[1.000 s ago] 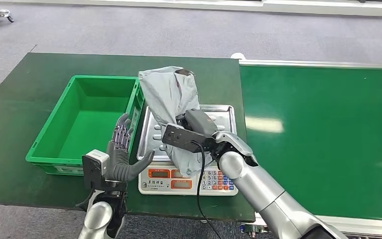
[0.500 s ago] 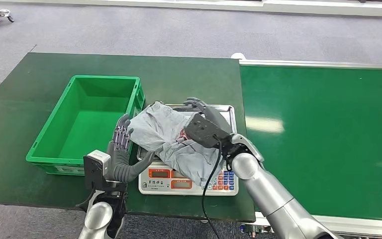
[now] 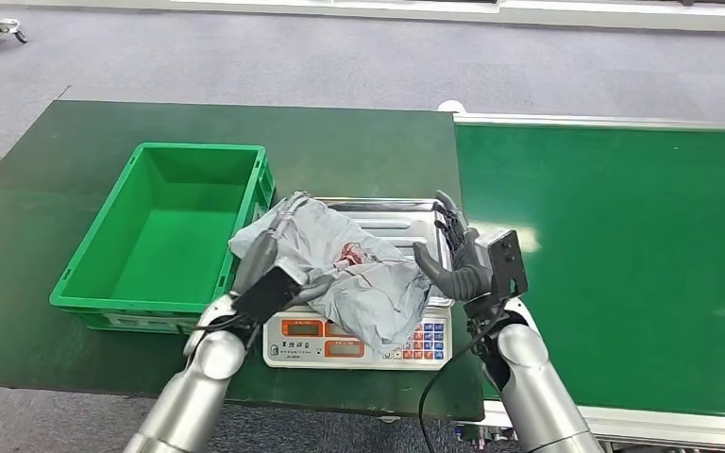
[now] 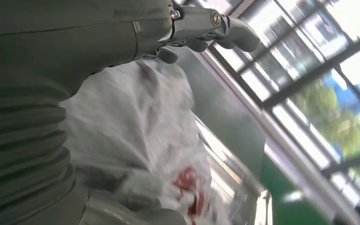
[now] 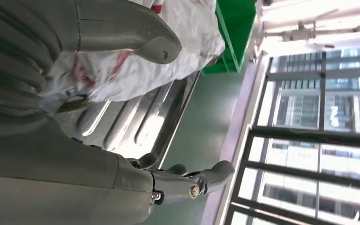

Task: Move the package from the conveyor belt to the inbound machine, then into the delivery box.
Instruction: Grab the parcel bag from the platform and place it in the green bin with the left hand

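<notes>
The left robot hand (image 3: 266,247) is laid on the package (image 3: 340,269); a closed grip cannot be confirmed. The right robot hand (image 3: 455,260) is held open beside it. The package rests on the scale (image 3: 415,215), near the green bin (image 3: 165,231). A loose grasp of the slack bag could let it slip onto the desk (image 3: 75,151).

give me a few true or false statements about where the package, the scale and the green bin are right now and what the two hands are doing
1. The package lies on the scale. True.
2. The package is inside the green bin. False: the bin holds nothing; the package is on the scale beside it.
3. The right hand holds the package up in the air. False: it is open, beside the package at the scale's edge.
4. The left hand is at the package's bin side. True.
5. The belt carries a second package. False: none is on it.
</notes>
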Controlling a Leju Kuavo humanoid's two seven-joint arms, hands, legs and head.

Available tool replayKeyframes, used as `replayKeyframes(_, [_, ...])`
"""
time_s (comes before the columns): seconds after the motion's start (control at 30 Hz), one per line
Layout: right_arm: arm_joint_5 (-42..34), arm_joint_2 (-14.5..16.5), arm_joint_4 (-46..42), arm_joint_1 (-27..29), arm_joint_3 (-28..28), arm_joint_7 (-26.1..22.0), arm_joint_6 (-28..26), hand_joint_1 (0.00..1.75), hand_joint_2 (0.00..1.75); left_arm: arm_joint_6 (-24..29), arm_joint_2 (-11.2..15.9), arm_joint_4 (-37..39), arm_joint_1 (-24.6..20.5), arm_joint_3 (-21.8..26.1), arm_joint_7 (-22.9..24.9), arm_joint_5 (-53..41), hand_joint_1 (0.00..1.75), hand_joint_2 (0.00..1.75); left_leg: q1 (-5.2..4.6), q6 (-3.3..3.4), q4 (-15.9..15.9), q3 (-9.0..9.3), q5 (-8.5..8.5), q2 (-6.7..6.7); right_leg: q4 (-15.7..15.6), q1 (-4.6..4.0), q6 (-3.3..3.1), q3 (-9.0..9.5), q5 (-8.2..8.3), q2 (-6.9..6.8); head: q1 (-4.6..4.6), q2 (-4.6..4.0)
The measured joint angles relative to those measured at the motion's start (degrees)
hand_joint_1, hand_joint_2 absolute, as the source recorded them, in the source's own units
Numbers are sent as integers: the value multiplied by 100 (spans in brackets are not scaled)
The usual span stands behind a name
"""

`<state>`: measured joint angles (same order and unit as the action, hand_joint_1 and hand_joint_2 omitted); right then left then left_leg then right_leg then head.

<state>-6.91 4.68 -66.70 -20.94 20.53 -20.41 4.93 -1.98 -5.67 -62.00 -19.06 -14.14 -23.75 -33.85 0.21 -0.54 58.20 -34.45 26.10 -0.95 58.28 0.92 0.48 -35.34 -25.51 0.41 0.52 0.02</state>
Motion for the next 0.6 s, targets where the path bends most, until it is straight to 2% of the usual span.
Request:
replayKeyframes(0.2, [-50,0,-263,302,-336,-51,39,0,175,-400,106,1496,-1286,-706,-130,-929,0,175,-3,0,3,-2,-3,8,1,4,5,-3,7,13,0,0])
replayKeyframes(0.33, [-132,0,-346,362,-466,-50,101,0,175,-541,108,2093,-1775,-1005,-182,-1111,0,175,-3,0,3,-1,-1,17,1,4,5,-5,7,23,1,0])
replayKeyframes(0.43, [-267,0,-353,368,-539,-17,274,0,175,-1120,126,2576,-2148,-1321,-440,-1426,4,175,-3,0,3,-2,-2,13,1,4,5,-4,7,20,1,0])
replayKeyframes(0.57, [-372,0,-354,368,-585,40,418,0,175,-2409,227,3117,-2729,-1820,-893,-1637,172,175,-2,0,2,1,-2,14,2,3,5,-1,7,19,1,0])
replayKeyframes(0.6, [-384,0,-355,369,-597,56,438,0,175,-2658,258,3212,-2848,-1933,-945,-1655,175,175,-2,0,2,2,-2,15,2,3,5,-1,7,21,1,0])
